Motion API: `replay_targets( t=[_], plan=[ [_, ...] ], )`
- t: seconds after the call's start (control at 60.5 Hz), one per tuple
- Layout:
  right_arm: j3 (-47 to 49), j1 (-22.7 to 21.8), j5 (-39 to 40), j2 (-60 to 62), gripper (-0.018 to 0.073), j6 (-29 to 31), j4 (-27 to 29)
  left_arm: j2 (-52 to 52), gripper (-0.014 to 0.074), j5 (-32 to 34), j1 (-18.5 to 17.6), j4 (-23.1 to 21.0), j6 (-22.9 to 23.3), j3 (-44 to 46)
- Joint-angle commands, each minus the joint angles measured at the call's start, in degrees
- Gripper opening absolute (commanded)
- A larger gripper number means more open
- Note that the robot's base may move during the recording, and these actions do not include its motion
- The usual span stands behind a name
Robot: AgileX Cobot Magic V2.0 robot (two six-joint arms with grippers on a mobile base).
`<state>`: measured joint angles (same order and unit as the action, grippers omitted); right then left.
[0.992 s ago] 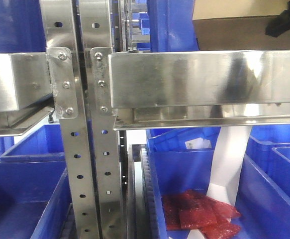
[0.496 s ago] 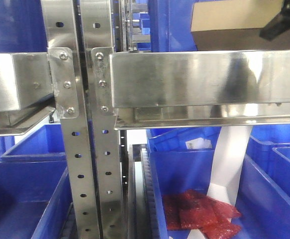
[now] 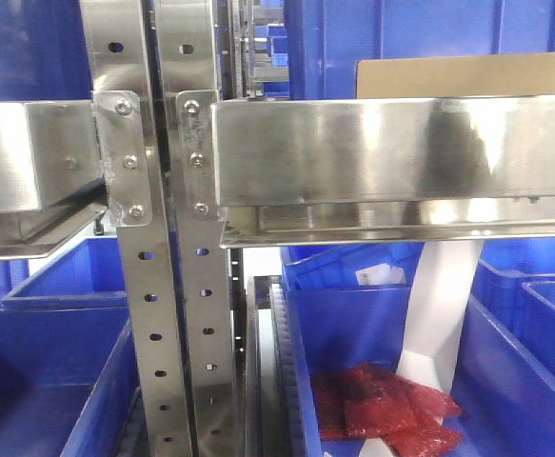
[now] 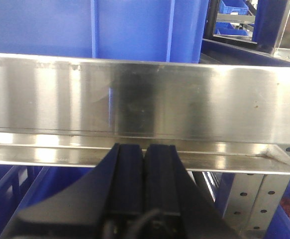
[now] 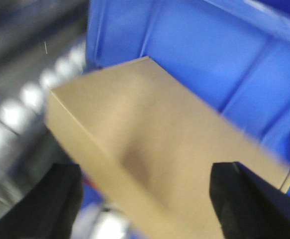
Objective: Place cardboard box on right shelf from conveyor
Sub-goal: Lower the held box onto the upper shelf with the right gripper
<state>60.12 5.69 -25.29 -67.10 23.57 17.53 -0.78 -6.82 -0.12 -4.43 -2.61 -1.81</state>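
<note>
Behind the right shelf's (image 3: 391,152) steel lip, the cardboard box (image 3: 467,76) shows only its top strip, long axis running sideways along the shelf. The right gripper (image 5: 145,199) is nearer, its fingers spread wide astride the box. Left gripper (image 4: 144,164) pinched closed, empty. Half a second earlier the box hung higher.

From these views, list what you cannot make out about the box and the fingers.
- Box bottom: front view, hidden behind the shelf lip.
- Box contact with right fingers: right wrist view, blurred.
- Box right end: cut off by the frame edge, front view.
</note>
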Motion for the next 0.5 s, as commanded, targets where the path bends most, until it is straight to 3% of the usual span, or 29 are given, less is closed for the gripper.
replay_targets(
  t=[0.0, 0.116, 0.248, 0.479],
  plan=[
    [-1.7, -0.4, 4.4, 6.3, 0.0489, -13.1, -2.4, -0.7, -0.0116, 4.9, -0.1, -0.3, 0.0, -0.6],
    [-7.8, -0.4, 6.8, 14.9, 0.0277, -22.0, -7.8, -0.7, -0.0115, 4.9, -0.1, -0.3, 0.0, -0.6],
    [-13.9, -0.3, 8.6, 25.7, 0.0055, -23.6, -10.9, -0.7, -0.0116, 4.9, -0.1, -0.3, 0.0, -0.6],
    [-21.3, -0.3, 8.8, 39.4, 0.0057, -23.6, -11.0, -0.7, -0.0116, 4.9, -0.1, -0.3, 0.0, -0.6]
  ],
)
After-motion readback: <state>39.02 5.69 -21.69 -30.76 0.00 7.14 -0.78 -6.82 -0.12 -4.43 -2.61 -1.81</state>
